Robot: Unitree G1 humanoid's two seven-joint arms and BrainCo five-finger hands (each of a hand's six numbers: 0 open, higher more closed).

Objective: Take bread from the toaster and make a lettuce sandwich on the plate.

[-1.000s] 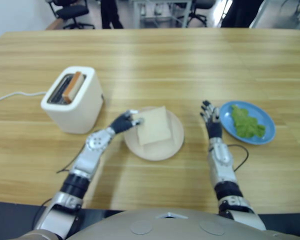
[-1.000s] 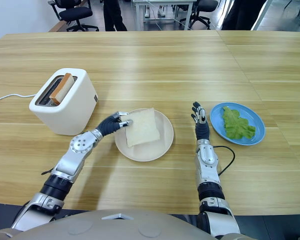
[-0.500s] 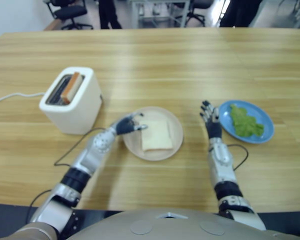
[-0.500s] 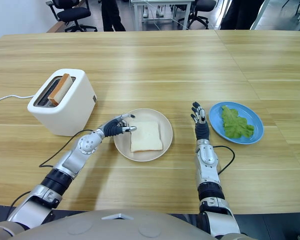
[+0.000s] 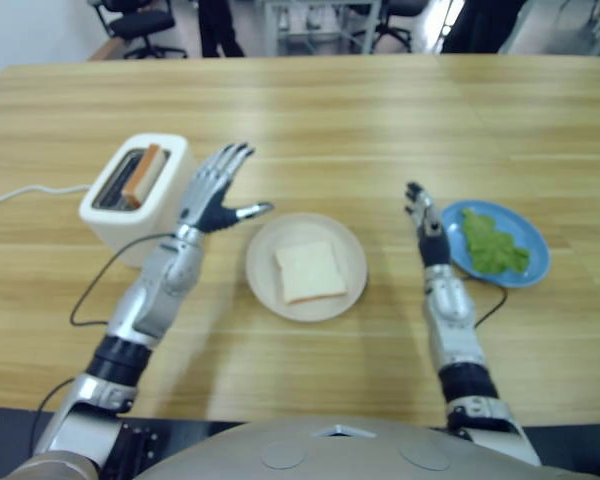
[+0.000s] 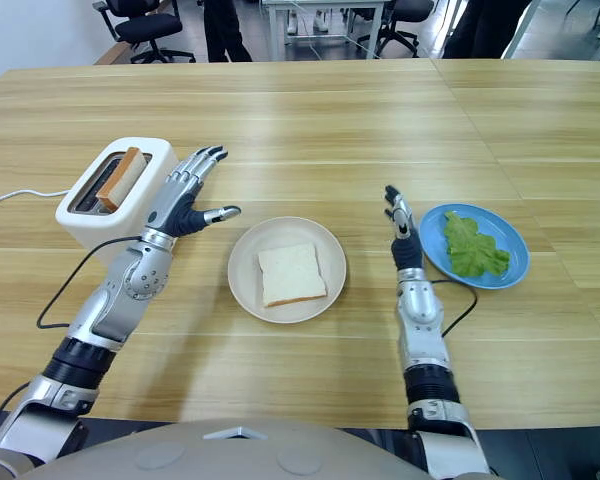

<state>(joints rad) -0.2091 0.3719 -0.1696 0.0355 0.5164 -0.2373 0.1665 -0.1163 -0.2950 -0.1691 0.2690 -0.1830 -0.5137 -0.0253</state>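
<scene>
**Slice 1 plated, lettuce step next**

Centre frame: bread slice (image 6: 291,274) lies flat on tan plate (image 6: 242,272), nothing on top yet. To its right, right hand (image 6: 400,226) stands edge-up, fingers straight & pressed together, empty, just beside blue plate (image 6: 513,243) w/ lettuce (image 6: 470,248). Further up, left hand (image 6: 185,196) is raised, fingers spread wide, empty, next to toaster (image 6: 100,222) at upper left. 2nd slice (image 6: 120,177) sits in the slot. My read: right hand should reach over the blue rim, pinch the leaf, carry it onto the bread.

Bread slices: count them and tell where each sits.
2. One slice lies flat on the plate; a second slice stands in the toaster. Its other slot may hide more.
</scene>
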